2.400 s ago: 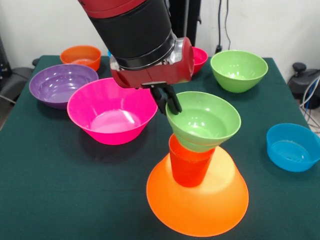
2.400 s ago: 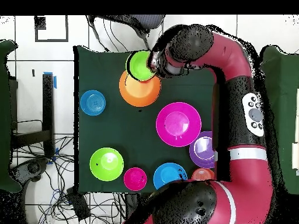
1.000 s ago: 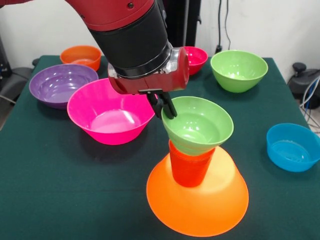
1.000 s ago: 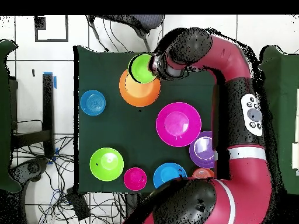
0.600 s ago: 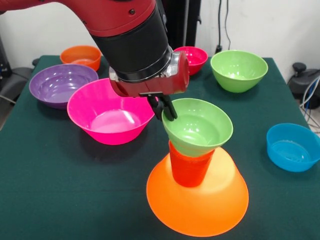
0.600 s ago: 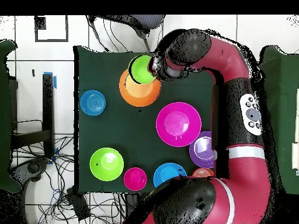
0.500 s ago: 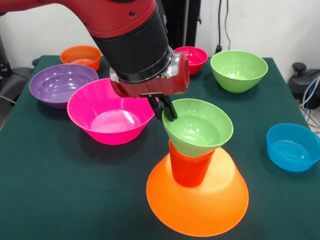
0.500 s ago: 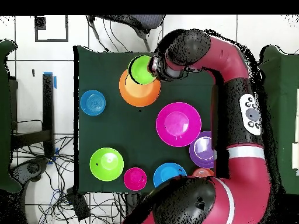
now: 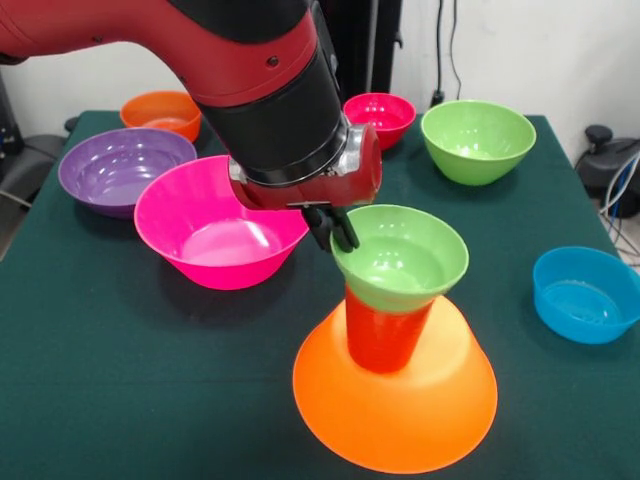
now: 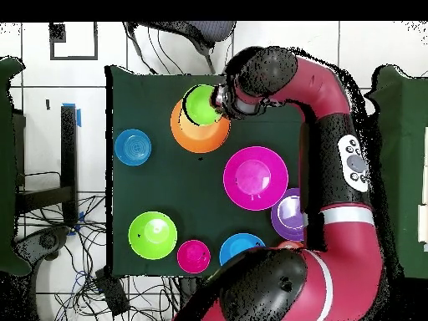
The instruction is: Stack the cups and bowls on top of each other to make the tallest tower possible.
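- Nearest the camera on the green bench (image 9: 120, 400), the tower (image 9: 392, 330) stands on a large orange bowl (image 9: 395, 395) set rim down.
- On that base, an orange-red cup (image 9: 385, 335) stands upright, with a small green bowl (image 9: 400, 258) seated in its mouth (rim up, roughly level).
- At the bowl's left rim, the black gripper (image 9: 333, 228) is closed on the small green bowl's edge.
- Just behind, a large pink bowl (image 9: 222, 222) sits open; a blue bowl (image 9: 585, 293) lies to the right.
- Farther back stand purple (image 9: 122, 168), orange (image 9: 163, 112), red (image 9: 380, 115) and green (image 9: 478, 140) bowls.
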Robot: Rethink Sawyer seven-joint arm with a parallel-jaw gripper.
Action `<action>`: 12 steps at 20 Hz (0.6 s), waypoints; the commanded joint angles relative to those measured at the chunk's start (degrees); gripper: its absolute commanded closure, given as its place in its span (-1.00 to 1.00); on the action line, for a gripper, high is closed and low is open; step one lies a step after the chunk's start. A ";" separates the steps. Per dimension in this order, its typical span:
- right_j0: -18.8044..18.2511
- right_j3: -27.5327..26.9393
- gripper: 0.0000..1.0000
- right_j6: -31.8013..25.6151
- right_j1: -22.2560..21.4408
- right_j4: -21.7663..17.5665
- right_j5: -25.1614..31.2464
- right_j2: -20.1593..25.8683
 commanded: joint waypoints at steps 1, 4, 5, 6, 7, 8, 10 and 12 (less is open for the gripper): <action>2.07 -1.41 1.00 -2.49 1.71 -3.69 1.81 -1.83; 2.29 -2.10 1.00 -2.43 1.97 -3.81 2.50 -1.93; 2.33 -2.19 1.00 -2.37 2.01 -3.81 2.57 -1.96; 2.44 -2.59 1.00 -2.30 2.17 -3.90 3.14 -2.06; 2.49 -2.70 1.00 -2.27 2.22 -3.95 3.20 -2.14; 2.60 -3.09 1.00 -2.30 2.49 -4.11 3.52 -2.29; 2.70 -3.39 1.00 -2.31 2.74 -4.26 3.88 -2.47; 2.81 -3.99 1.00 -2.32 3.03 -4.33 4.12 -2.55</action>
